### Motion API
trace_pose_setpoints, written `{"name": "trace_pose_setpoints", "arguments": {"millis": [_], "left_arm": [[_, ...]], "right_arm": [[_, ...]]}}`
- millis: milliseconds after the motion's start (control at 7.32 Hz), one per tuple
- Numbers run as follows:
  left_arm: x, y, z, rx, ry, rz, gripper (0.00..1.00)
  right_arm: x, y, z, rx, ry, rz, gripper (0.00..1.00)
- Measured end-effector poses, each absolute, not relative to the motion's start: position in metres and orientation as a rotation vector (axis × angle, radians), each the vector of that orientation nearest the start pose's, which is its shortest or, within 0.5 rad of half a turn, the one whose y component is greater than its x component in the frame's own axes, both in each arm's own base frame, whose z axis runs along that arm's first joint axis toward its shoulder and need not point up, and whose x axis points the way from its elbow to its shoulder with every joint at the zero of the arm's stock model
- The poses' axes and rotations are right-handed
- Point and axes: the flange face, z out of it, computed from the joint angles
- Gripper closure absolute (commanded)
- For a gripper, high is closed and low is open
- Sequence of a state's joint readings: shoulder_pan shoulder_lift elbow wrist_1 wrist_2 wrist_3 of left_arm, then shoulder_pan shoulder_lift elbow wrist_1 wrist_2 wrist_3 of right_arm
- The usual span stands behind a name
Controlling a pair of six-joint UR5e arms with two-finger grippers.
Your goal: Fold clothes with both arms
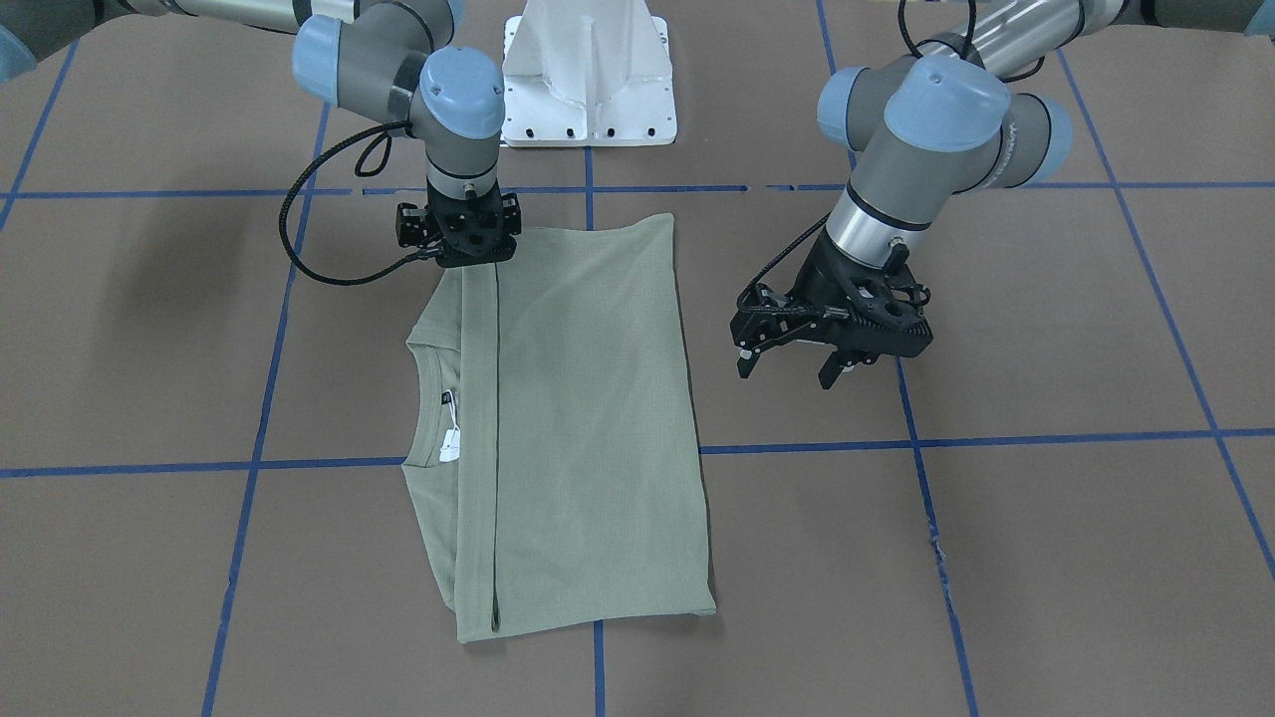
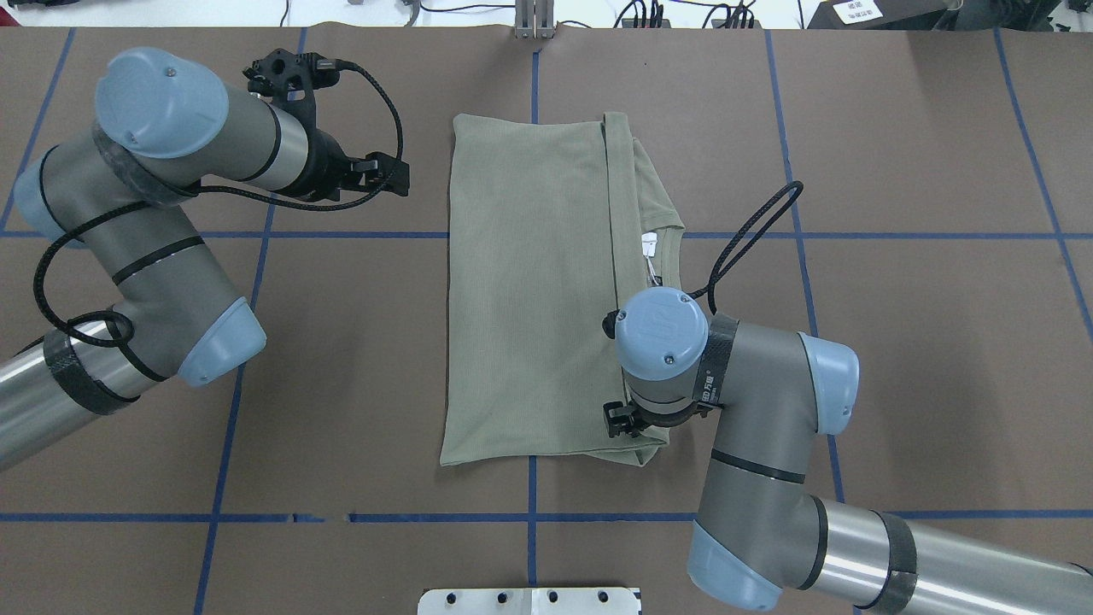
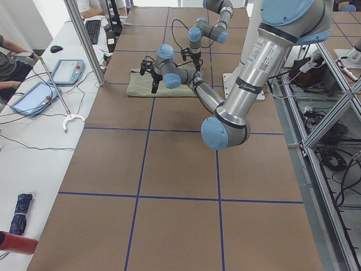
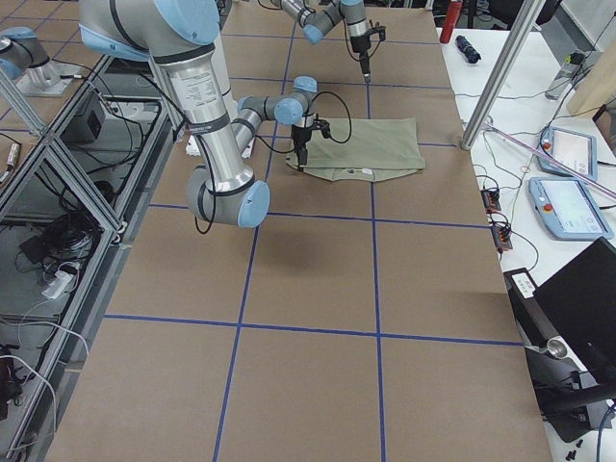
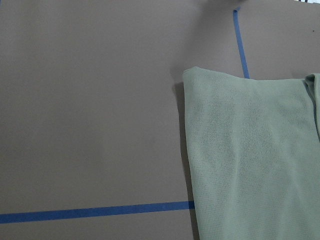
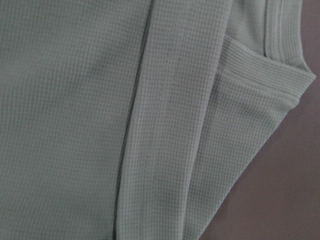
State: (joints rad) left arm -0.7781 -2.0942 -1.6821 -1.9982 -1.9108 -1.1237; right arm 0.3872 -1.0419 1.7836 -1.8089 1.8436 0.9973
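Shirt (image 1: 588, 418) folded flat; L gripper (image 1: 785, 374) spread beside it; R gripper (image 1: 470, 241) over corner, grip unclear.

Robotics laboratory: left arm (image 2: 162, 265) and right arm (image 2: 760, 410) over a tape-gridded table (image 3: 169, 169), with aluminium framing (image 3: 84, 39), control tablets (image 3: 66, 70), keyboard (image 3: 93, 31) and cables (image 3: 333, 161) alongside.
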Motion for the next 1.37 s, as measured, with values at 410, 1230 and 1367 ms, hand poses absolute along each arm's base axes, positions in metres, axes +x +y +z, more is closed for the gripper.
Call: {"name": "trace_pose_setpoints", "arguments": {"millis": [410, 1230, 1367], "left_arm": [[0.399, -0.533, 0.255, 0.352, 1.041, -0.120, 0.01], [0.402, -0.532, 0.252, 0.355, 1.046, -0.112, 0.01], [0.402, -0.532, 0.254, 0.356, 1.044, -0.110, 0.01]], "right_arm": [[-0.541, -0.345, 0.316, -0.013, -0.544, -0.243, 0.00], [-0.473, -0.369, 0.319, 0.061, -0.575, -0.268, 0.00], [-0.479, -0.381, 0.297, 0.086, -0.599, -0.263, 0.00]]}}
